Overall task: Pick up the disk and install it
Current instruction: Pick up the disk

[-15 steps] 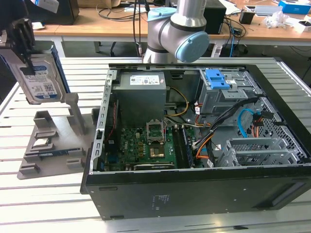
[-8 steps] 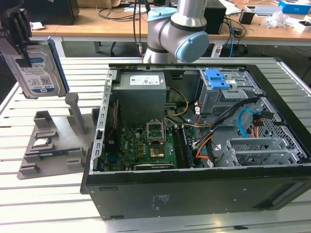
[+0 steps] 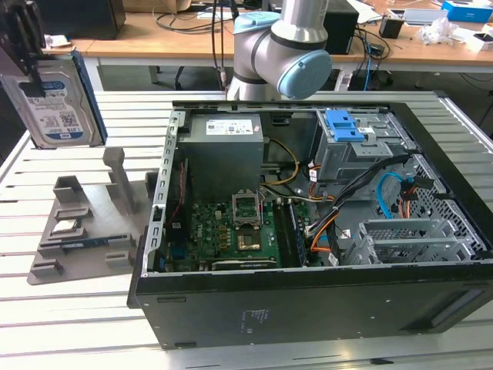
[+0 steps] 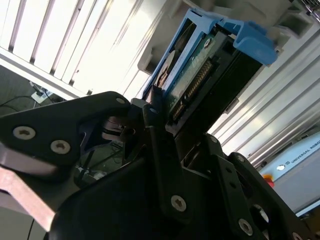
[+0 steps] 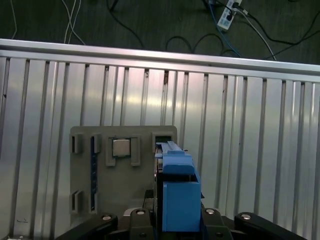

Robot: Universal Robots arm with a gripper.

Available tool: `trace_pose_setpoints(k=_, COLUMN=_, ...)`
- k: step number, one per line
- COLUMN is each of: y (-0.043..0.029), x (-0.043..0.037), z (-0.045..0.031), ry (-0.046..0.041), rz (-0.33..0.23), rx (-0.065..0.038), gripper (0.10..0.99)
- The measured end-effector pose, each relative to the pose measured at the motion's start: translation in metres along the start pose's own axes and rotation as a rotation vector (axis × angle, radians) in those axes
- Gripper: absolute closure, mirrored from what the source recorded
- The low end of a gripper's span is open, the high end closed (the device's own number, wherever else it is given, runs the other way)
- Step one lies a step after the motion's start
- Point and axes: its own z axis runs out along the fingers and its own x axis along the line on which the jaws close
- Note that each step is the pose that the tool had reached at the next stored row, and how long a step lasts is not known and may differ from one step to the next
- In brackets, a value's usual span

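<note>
Arm [image 3: 285, 46] reaches toward the exterior view's left. Gripper [image 4: 172, 117] held high, fingers [image 4: 155, 135] clamped on the disk [image 3: 58, 104], which stands upright.

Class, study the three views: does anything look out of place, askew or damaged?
Only the disk: it hangs upright in the hand at the exterior view's left, above the grey holder, outside the open computer case. Nothing looks damaged or spilled.

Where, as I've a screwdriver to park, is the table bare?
The table is bare at the exterior view's lower left, bordered by the grey fixture and the computer case. Inside the case, cables and boards crowd it. The end effector holds the disk.
</note>
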Motion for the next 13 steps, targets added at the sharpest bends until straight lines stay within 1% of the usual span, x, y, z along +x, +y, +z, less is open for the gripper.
trace_pose_setpoints(k=1, y=0.0002, x=0.0000, z=-0.0037, ry=0.0000, rz=0.000, rx=0.000, gripper=0.722)
trace_pose_setpoints(k=4, y=0.0005, x=0.0000, z=-0.0116, ry=0.0000, rz=0.000, rx=0.000, gripper=0.722)
trace_pose_setpoints(k=8, y=0.0012, x=0.0000, z=-0.0286, ry=0.0000, rz=0.000, rx=0.000, gripper=0.722)
trace_pose_setpoints(k=12, y=0.0016, x=0.0000, z=-0.0367, ry=0.0000, rz=0.000, rx=0.000, gripper=0.722)
trace_pose_setpoints(k=13, y=0.0018, x=0.0000, z=-0.0410, ry=0.0000, rz=0.000, rx=0.000, gripper=0.722)
